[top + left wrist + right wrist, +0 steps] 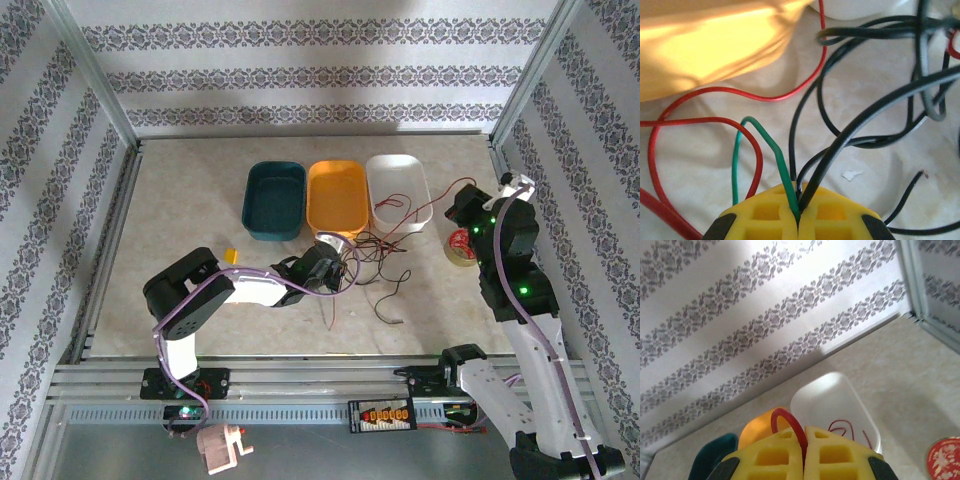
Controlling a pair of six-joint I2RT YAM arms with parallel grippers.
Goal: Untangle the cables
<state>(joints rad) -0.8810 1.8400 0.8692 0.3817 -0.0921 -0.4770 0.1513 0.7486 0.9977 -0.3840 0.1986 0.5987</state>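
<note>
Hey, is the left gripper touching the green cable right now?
Touching. The left wrist view shows the green cable running into the seam of the shut left gripper, pinched between its yellow fingers.
</note>
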